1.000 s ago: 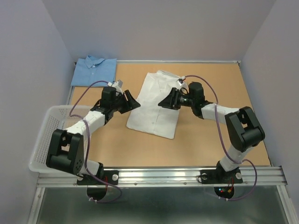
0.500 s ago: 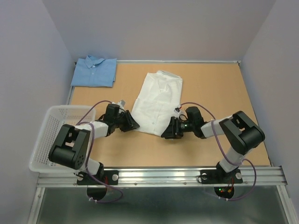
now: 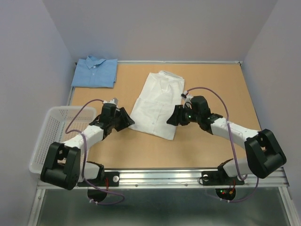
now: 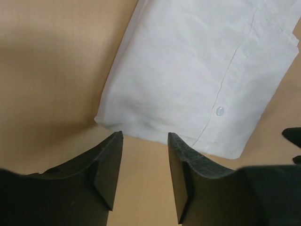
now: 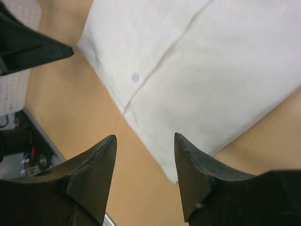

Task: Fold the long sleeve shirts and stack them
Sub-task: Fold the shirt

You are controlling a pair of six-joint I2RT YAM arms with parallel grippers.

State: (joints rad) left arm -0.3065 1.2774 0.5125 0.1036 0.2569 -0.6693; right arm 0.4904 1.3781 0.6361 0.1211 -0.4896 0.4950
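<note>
Left jaws: the left gripper (image 4: 143, 172) stands moderately open and has hold of nothing; only bare table (image 3: 211, 84) shows in the gap.
Ahead of the left fingertips: the hem of the white shirt (image 3: 157, 106) runs across just beyond them, with its near left corner a little to their left. Whether a tip touches the cloth cannot be told.
Right jaws: the right gripper (image 5: 145, 172) is also parted, about as wide, and empty.
Ahead of the right fingertips: the white shirt's near right corner comes down into the gap, close beside one finger. Whether the fingers are down at the level of the cloth cannot be told.
White shirt, lie: it is folded into a long rectangle and flat on the table, its collar end away from both grippers and its hem end between them.
Placket: a button (image 4: 219, 111) sits beyond and to the right of the left fingertips.
Grippers to each other: they are on opposite sides of the hem end, with the cloth between.
Blue shirt (image 3: 95, 72): it is folded and lies well beyond the left gripper at the table's far left corner, apart from the white shirt.
Basket (image 3: 44, 136): white mesh, behind and to the left of the left gripper, on the table's near left corner.
</note>
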